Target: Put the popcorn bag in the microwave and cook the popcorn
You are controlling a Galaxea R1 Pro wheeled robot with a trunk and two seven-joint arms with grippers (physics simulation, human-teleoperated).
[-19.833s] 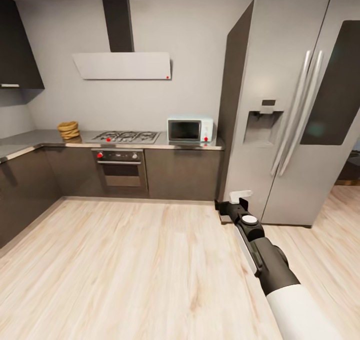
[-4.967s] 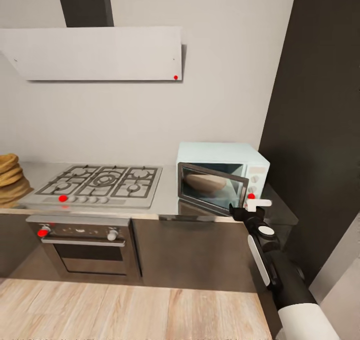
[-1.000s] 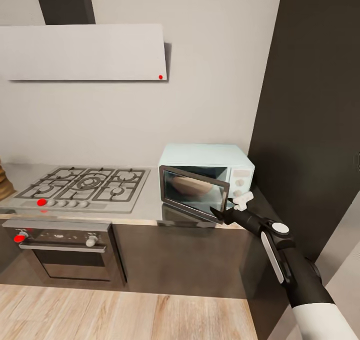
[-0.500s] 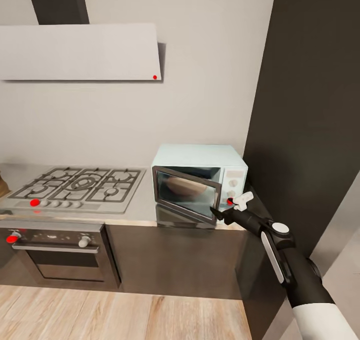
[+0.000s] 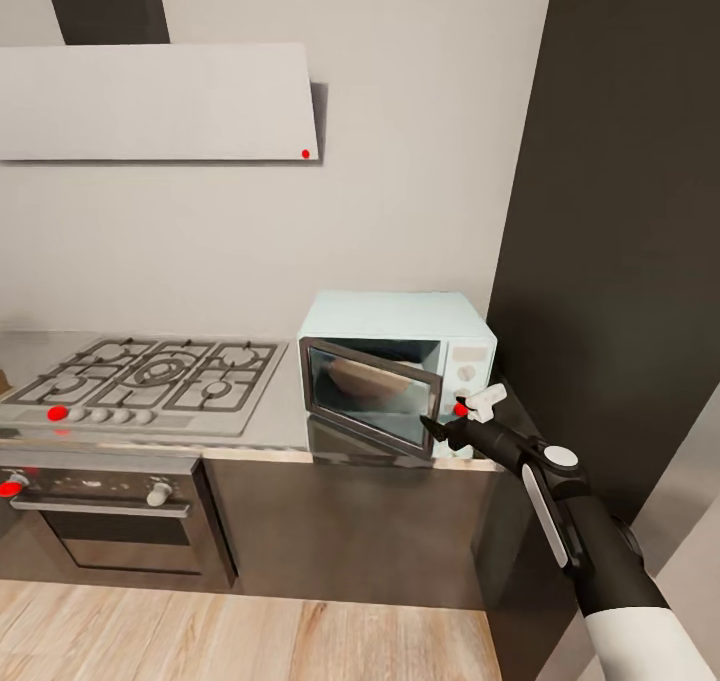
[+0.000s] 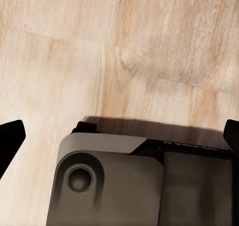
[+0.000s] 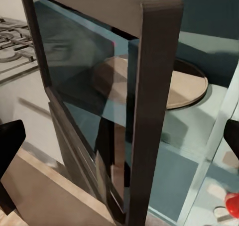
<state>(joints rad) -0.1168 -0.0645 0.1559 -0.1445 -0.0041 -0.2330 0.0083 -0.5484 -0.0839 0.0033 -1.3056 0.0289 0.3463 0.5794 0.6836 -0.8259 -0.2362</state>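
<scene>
The microwave (image 5: pixel 398 366) is found on the grey surface (image 5: pixel 265 431), beside the steel hob (image 5: pixel 135 381), with its dark glass door (image 5: pixel 372 396) standing partly ajar. The right claw (image 5: pixel 462 416) is positioned at the door's free edge, next to the red button (image 5: pixel 461 410) of the control panel; its fingers are spread and nothing is held. In the right wrist view the grey door frame (image 7: pixel 149 111) is seen edge-on between the finger tips, with the round tan turntable (image 7: pixel 184 86) behind the glass. The left claw (image 6: pixel 119 136) is directed at the wood floor (image 6: pixel 149 52), released and empty. The popcorn bag is not found on the visible stretch of surface; its location cannot be stated.

The step in hand is judged to be door opening. One finger should be hooked behind the frame edge and the door swung along its hinge arc, not pulled straight. The red button should be avoided.
</scene>
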